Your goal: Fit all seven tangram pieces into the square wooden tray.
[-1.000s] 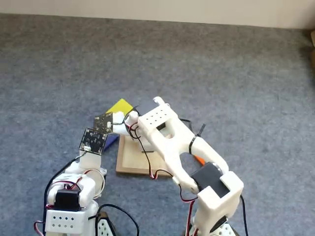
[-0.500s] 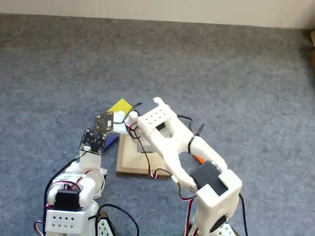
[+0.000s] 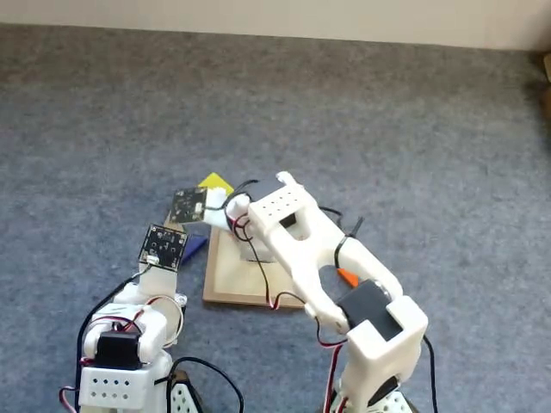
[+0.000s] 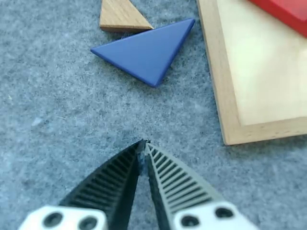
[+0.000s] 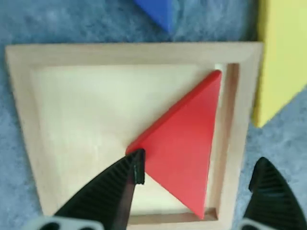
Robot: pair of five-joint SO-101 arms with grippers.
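Red triangle (image 5: 184, 143): lay flat inside the wooden tray (image 5: 19, 120), against one wall. Judged light, rigid, smooth-faced; probably best pinched across its straight edges. Right gripper (image 5: 200, 167): jaws apart above it. Left gripper (image 4: 144, 143): jaws together, near the blue triangle (image 4: 146, 50).

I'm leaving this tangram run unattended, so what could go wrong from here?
The open right gripper straddles the red triangle and the rim of the tray; lowering it could catch that rim or shove the triangle. The left gripper, shut, hangs near the blue triangle beside the tray, so the arms might collide.
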